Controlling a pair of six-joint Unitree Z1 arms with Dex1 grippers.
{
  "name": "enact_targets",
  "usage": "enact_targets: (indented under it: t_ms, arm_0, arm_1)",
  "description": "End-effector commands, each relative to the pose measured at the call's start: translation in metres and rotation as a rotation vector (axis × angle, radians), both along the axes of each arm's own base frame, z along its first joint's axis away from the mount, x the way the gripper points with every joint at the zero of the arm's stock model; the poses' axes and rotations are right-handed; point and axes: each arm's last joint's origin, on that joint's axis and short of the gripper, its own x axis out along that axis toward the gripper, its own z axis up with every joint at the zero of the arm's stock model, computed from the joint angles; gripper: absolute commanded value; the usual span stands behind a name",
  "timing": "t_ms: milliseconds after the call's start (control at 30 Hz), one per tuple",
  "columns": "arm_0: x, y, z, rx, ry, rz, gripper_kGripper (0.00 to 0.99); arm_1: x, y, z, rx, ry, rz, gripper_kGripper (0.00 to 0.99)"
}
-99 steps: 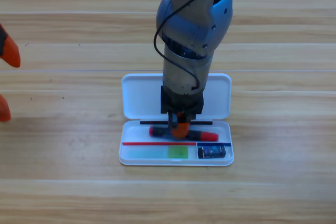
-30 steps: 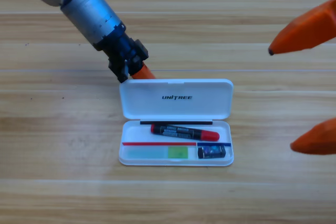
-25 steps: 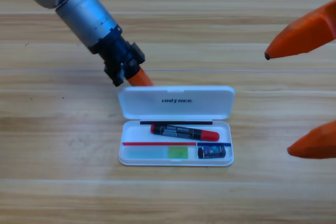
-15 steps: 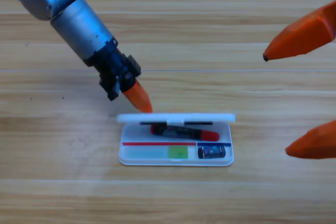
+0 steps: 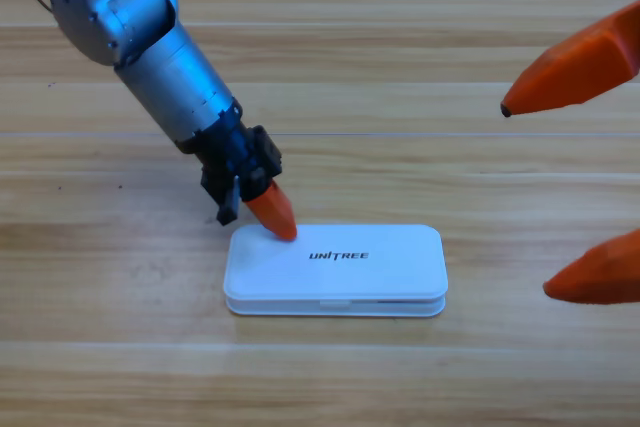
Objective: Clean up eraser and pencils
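The white case lies closed on the table, its lid down with the printed name facing up. The eraser and the pencils are hidden inside it. My left gripper comes in from the upper left and its orange tip rests on the lid's far left corner, holding nothing. At the right edge my right gripper waits, shown large and partly cut off, jaws wide apart and empty.
Bare wooden table surrounds the case on all sides. The left arm's grey body slants across the upper left of the picture.
The left gripper pushed the lid forward and down, and the case went from open to closed, hiding the pencils and eraser. The right gripper rose and moved to the right edge.
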Motion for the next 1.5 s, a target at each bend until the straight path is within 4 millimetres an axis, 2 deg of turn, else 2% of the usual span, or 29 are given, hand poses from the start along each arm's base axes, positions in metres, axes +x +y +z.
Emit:
enact_targets:
  t_ms: [33,233,700,1500]
  arm_0:
    - [-0.016,-0.013,-0.027,0.066,0.027,-0.027,0.000]
    - [-0.026,-0.020,-0.027,0.086,0.011,-0.041,0.000]
    - [-0.061,-0.027,0.011,0.092,-0.048,-0.074,0.000]
    - [-0.052,-0.033,-0.018,0.145,-0.086,-0.067,0.000]
  arm_1:
    - [0.003,0.010,-0.015,-0.041,0.040,0.010,0.976]
    - [0.004,0.011,-0.017,-0.045,0.043,0.010,0.976]
    - [0.005,0.013,-0.017,-0.048,0.044,0.010,0.976]
    - [0.005,0.014,-0.017,-0.048,0.049,0.012,0.976]
